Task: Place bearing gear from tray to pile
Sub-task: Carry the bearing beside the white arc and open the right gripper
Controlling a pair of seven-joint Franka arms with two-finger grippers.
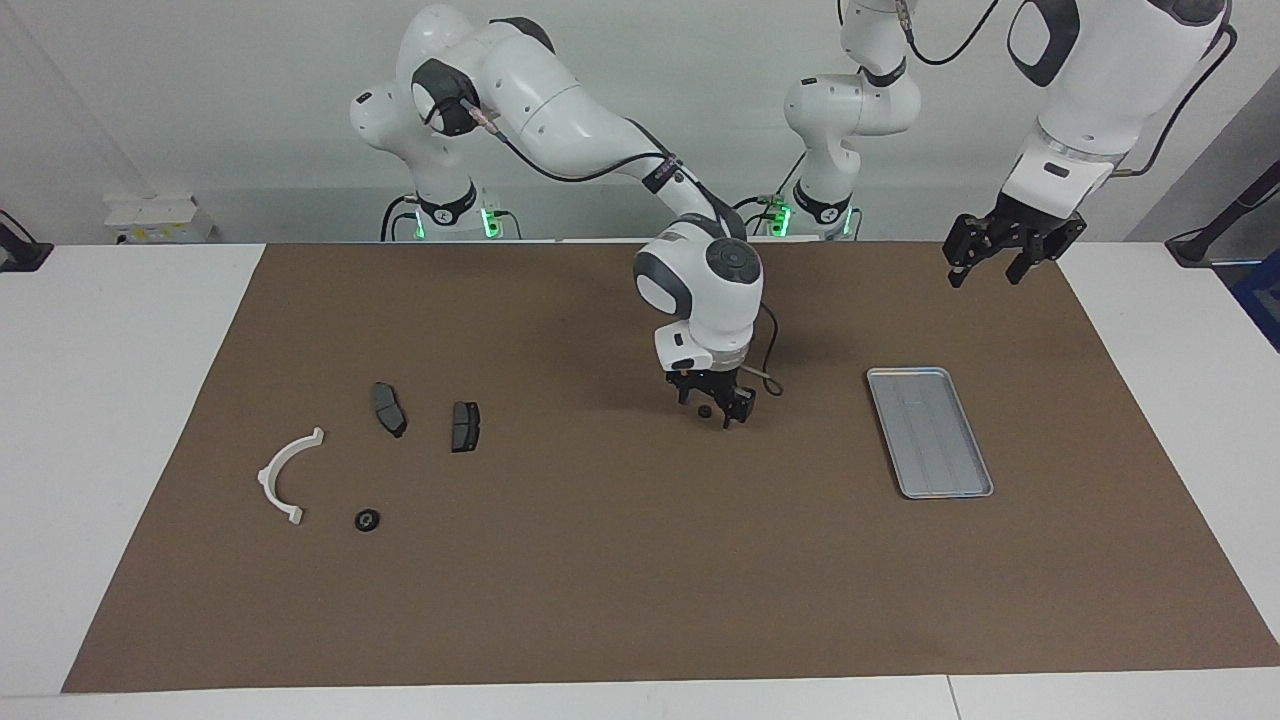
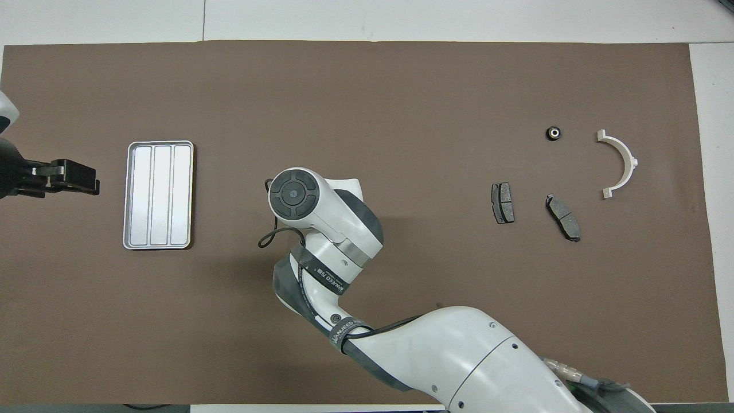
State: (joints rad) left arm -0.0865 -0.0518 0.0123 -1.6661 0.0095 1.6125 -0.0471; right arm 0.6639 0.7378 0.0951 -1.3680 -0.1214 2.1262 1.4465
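A small black bearing gear (image 1: 705,410) lies on the brown mat near the table's middle. My right gripper (image 1: 712,408) stands low over it, fingers open on either side of it; in the overhead view its wrist hides both. The silver-grey tray (image 1: 930,432) (image 2: 159,195) is empty, toward the left arm's end. The pile is toward the right arm's end: a white half-ring (image 1: 285,475) (image 2: 622,163) and two dark pads (image 1: 389,409) (image 1: 465,426). My left gripper (image 1: 982,278) (image 2: 86,178) hangs open and empty in the air, beside the tray.
A second small black bearing gear (image 1: 367,521) (image 2: 553,133) lies by the half-ring, farther from the robots than the pads. The brown mat (image 1: 600,560) covers most of the white table.
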